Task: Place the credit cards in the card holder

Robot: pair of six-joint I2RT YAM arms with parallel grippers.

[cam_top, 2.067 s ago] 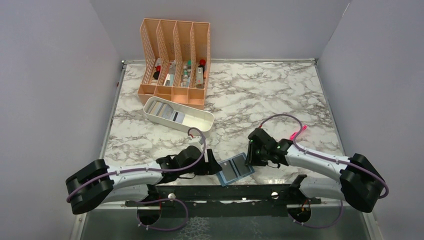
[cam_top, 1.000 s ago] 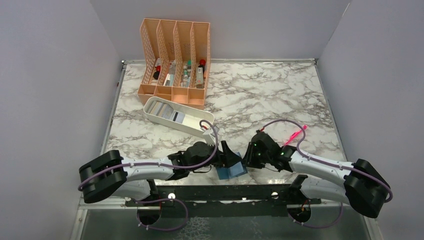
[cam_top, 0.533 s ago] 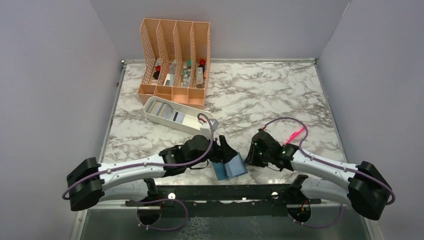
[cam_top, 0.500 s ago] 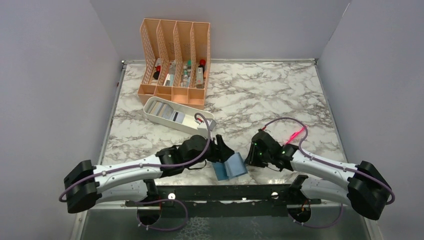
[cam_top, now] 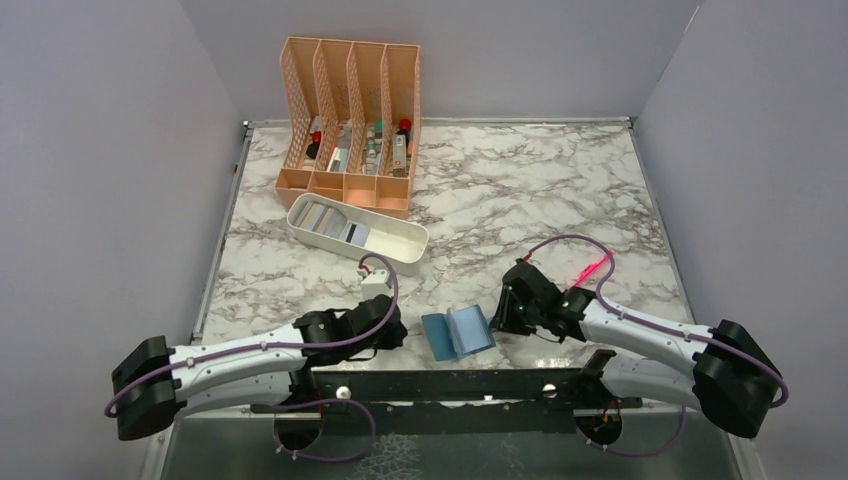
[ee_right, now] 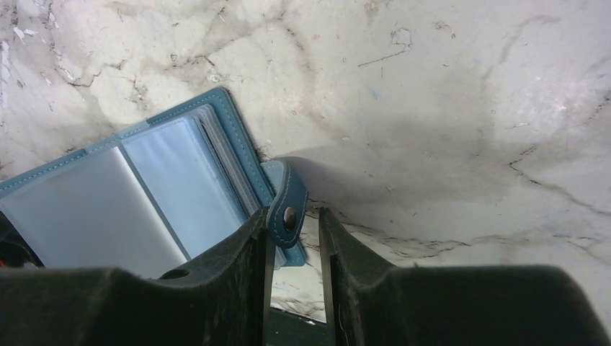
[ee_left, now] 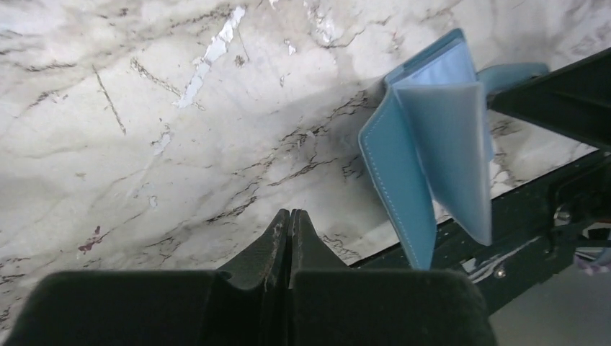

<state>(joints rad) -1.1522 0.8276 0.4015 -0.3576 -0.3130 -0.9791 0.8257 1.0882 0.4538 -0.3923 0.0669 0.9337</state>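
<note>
**Card holder open at near edge, right gripper on snap tab**

1. Card holder: the small teal-blue fold-over card holder (cam_top: pixel 457 333) lies on the grey-veined white marble surface (cam_top: pixel 520 190) at its near edge, between the two arms. It is open. The lighter blue-grey inner leaves (ee_left: pixel 443 130) stand tilted up from the cover.
2. Right gripper: the right gripper (ee_right: pixel 292 223) is narrowed onto the card holder's short strap with the metal snap button (ee_right: pixel 288 214). The strap sits between the two fingers.
3. Left gripper: the left gripper (ee_left: pixel 289 223) has its fingers pressed together and has hold of nothing. It lies low over the surface, to the left of the card holder and apart from it.
4. Credit cards: the thin pale grey and bluish plastic credit cards (cam_top: pixel 322 216) lie flat inside the long white oblong plastic tray (cam_top: pixel 405 243), well apart from the card holder.
5. Background: the tall peach mesh four-slot organizer (cam_top: pixel 350 120) stands just behind the tray
</note>
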